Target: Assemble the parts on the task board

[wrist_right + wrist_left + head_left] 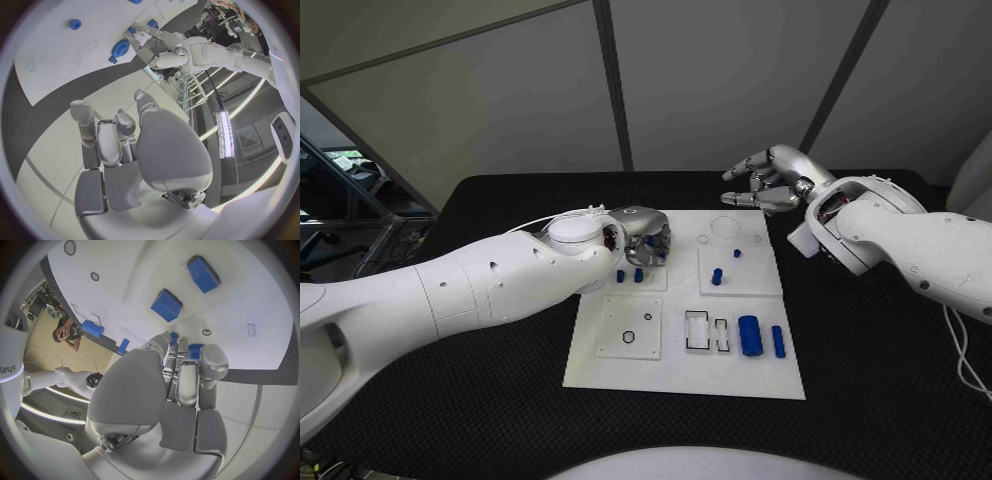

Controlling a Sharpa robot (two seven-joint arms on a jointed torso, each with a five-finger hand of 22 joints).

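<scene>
The head view looks steeply down from above onto the black table (473, 400), taking in the whole task board (687, 375) from a moderate height. The left wrist view sits behind the left hand (181, 375), close over the board's surface (250, 305), facing along the fingers. The right wrist view sits behind the right hand (125, 145), farther off, beyond the board's far edge (62, 65). Both wrist views share the board with the head view; the right wrist view also catches the left hand (150, 42)
</scene>
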